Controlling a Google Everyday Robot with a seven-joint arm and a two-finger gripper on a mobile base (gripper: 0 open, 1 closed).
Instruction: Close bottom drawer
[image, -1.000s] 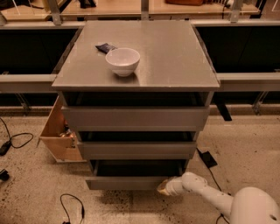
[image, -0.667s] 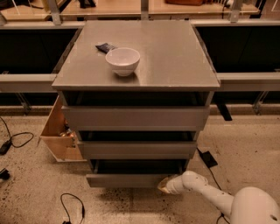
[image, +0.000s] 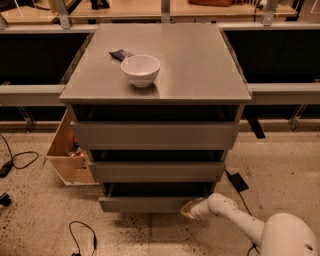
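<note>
The bottom drawer (image: 142, 204) sticks slightly out at the foot of the cabinet (image: 195, 60) with the gripper (image: 189, 209), spread or pressed together I cannot tell, at its front's right end, so the push should run straight inward and level, lest the drawer skew

The bottom drawer (image: 145, 204), lowest of three in the grey cabinet (image: 200, 75), stands partly open. Its plain, handle-less grey front juts a little nearer than the two drawer fronts above, with a dark gap showing over its top edge. It sits level and low. The gripper (image: 189, 210) is up against the front's right end.
</note>
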